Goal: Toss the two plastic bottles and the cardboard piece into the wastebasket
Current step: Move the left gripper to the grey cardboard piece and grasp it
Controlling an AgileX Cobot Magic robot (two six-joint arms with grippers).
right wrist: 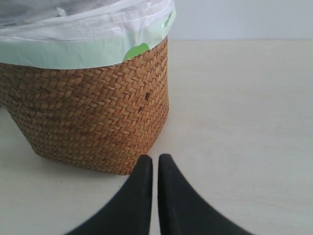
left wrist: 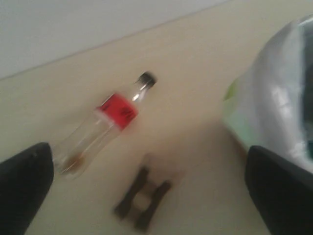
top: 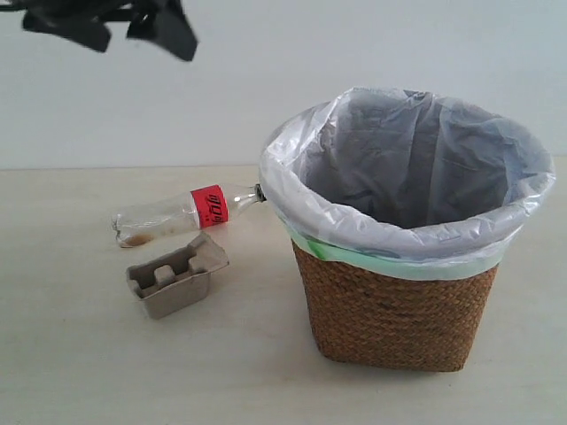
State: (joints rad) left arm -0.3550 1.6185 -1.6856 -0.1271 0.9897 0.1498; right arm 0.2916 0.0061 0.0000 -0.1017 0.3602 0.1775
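Observation:
The slim clear bottle with a red label and black cap (top: 182, 215) (left wrist: 107, 122) lies on its side on the table, cap towards the wastebasket (top: 399, 310) (right wrist: 88, 112). The wastebasket is brown wicker with a white liner bag (top: 407, 168) (left wrist: 274, 103). In front of the bottle sits the grey-brown cardboard piece (top: 175, 276) (left wrist: 143, 198). My left gripper (top: 133, 31) (left wrist: 146, 154) hangs open and empty high above both. My right gripper (right wrist: 155, 159) is shut on nothing, above the table beside the wastebasket. The green-capped bottle is out of view.
The pale table (top: 89, 372) runs back to a plain white wall (top: 133, 106). The left wrist view is blurred.

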